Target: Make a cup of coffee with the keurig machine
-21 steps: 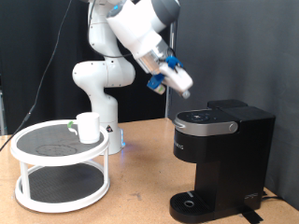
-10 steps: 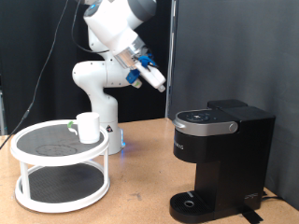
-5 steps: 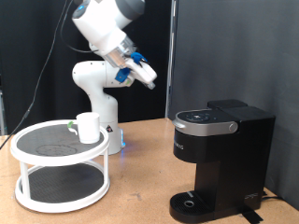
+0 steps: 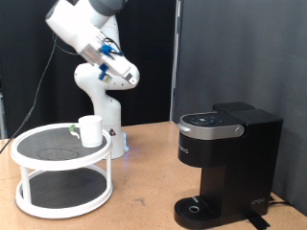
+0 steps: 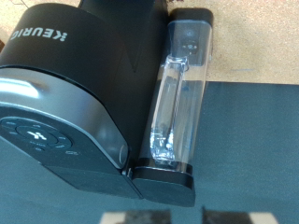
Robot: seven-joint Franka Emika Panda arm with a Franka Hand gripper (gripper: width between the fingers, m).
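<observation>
1. The gripper (image 4: pixel 122 73) is high in the upper left of the exterior view, above and a little to the right of the tiered stand (image 4: pixel 63 169), and well apart from the keurig machine (image 4: pixel 226 163).
2. It is too small and blurred in that view to tell whether its fingers are open or closed. The wrist view shows the fingertips at its bottom edge and nothing held.
3. The keurig machine stands on the wooden table (image 4: pixel 144 196) at the lower right of the exterior view. Its lid is down, and the round drip tray (image 4: pixel 200 207) at its base is bare.
4. The cup (image 4: pixel 90 130) stands upright on the top shelf of the tiered stand, at the left of the exterior view, well apart from the machine.
5. The cup's handle, with a green mark (image 4: pixel 74 128), is on its left side.
6. The wrist view shows the machine (image 5: pixel 79 79) from above, with its silver-rimmed lid (image 5: pixel 56 126) and a clear water tank (image 5: pixel 179 93) along its side.
</observation>
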